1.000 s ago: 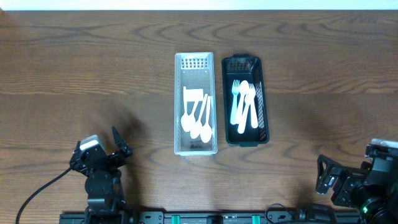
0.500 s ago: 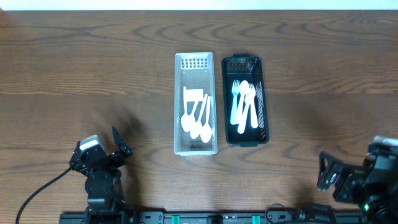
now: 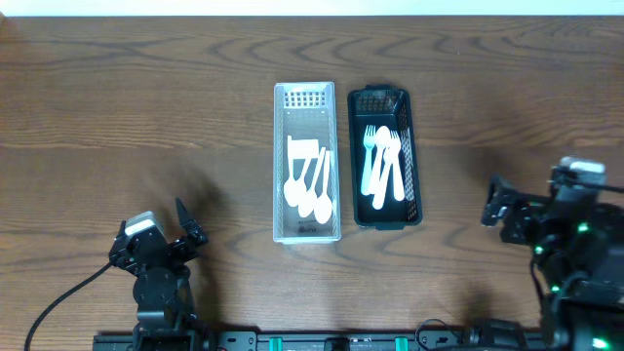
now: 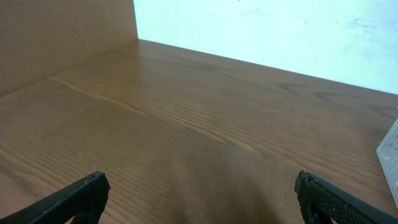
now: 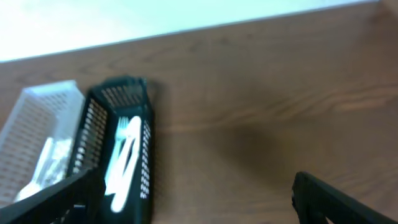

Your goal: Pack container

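Observation:
A white perforated basket (image 3: 280,166) at the table's middle holds white plastic spoons (image 3: 310,187). Beside it on the right a black perforated basket (image 3: 414,161) holds white forks and spoons (image 3: 380,168). Both baskets also show blurred in the right wrist view, the black one (image 5: 93,124) and the white one (image 5: 37,118). My left gripper (image 3: 185,226) is open and empty at the front left, far from the baskets. My right gripper (image 3: 492,207) is open and empty, right of the black basket and pointing toward the far side of the table.
The wooden table (image 3: 146,107) runs wide on both sides of the baskets. A white wall (image 4: 280,31) stands beyond the far edge. A corner of the white basket (image 4: 392,149) shows at the right edge of the left wrist view.
My right arm has come down from the front right corner and moved up the table toward the black basket. The left arm and the baskets have not moved.

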Available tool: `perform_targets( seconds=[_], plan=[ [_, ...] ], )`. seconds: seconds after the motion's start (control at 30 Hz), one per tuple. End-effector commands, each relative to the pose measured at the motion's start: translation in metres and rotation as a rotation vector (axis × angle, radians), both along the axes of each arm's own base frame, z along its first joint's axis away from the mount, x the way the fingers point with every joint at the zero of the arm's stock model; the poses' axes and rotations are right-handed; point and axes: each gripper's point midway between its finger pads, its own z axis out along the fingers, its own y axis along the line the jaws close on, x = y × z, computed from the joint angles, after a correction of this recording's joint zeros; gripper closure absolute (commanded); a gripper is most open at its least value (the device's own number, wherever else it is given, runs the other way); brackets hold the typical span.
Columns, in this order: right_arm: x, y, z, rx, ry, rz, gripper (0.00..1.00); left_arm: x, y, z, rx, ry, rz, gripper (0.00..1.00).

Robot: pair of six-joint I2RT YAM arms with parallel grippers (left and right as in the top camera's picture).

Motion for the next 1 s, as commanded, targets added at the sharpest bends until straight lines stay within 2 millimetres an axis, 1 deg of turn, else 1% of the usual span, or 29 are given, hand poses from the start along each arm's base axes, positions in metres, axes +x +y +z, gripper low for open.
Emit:
perform_targets(
  seconds=[0.0,0.17,0.27,0.4,0.63,0.83,0.97],
  plan=[
    [-0.005,0.004,-0.02,-0.002,-0.036,0.007,0.01,0.0,0.001,-0.012,-0.008,0.022,0.009,0.02],
    [-0.012,0.004,-0.056,-0.015,-0.098,0.004,0.01,0.0,0.001,-0.012,-0.007,0.022,0.009,0.02],
    [-0.017,0.005,-0.081,-0.015,-0.103,0.004,0.01,0.0,0.001,-0.012,-0.008,0.022,0.009,0.02],
    [-0.022,0.005,-0.108,-0.015,-0.105,0.005,0.01,0.0,0.001,-0.012,-0.008,0.022,0.009,0.02],
    [-0.025,0.002,-0.127,-0.027,-0.137,-0.011,0.01,0.0,0.001,-0.012,-0.008,0.022,0.009,0.02],
    [-0.023,-0.002,-0.15,-0.033,-0.096,-0.031,0.01,0.0,0.001,-0.012,-0.008,0.022,0.009,0.02],
    [-0.022,-0.002,-0.149,-0.033,-0.103,-0.031,0.01,0.0,0.001,-0.012,-0.008,0.022,0.009,0.02]
  ],
)
